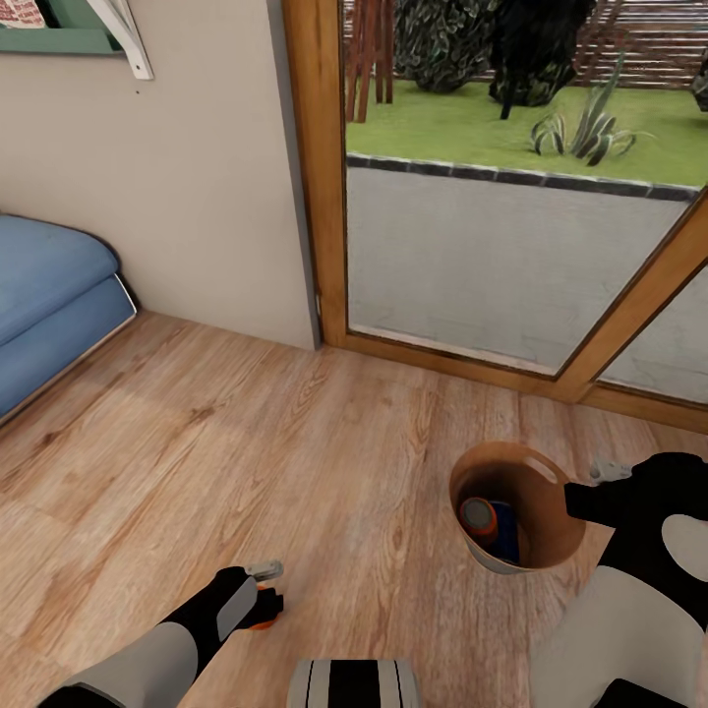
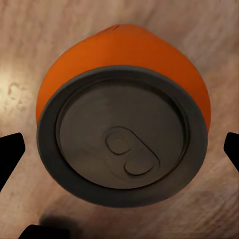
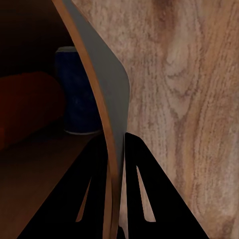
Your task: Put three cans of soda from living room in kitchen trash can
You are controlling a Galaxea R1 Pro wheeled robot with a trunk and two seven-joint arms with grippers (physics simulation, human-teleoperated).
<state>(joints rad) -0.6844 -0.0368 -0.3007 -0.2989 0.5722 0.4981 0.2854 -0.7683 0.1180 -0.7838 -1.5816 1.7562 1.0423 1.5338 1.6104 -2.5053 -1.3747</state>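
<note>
My left hand [image 1: 264, 595] hangs low over the wooden floor [image 1: 295, 442], and a can of soda [image 2: 122, 134] sits between its fingers: through my left wrist camera I look straight down on the can's grey lid with its pull tab, the orange body flaring out behind it, and one dark fingertip [image 2: 10, 154] shows at each side of the lid. Whether those tips actually press the can I cannot tell, since they show only at the picture's edges. From my head I catch just a sliver of orange at that hand. My right hand [image 1: 590, 497] is pressed together on the rim of the tash can [image 1: 536, 551], one finger [image 3: 74, 199] inside the wall and the other outside, the thin copper-brown wall running up between them. The bin is upright, its mouth facing up. Inside it lies a second orange can [image 1: 479, 515] with its grey end facing up at me, and just beside it a dark blue can. The blue sofa [image 1: 49, 295] is off to my left against the wall, and the wood-framed glass door [image 1: 324, 197] stands ahead, with grass and shrubs beyond it.
</note>
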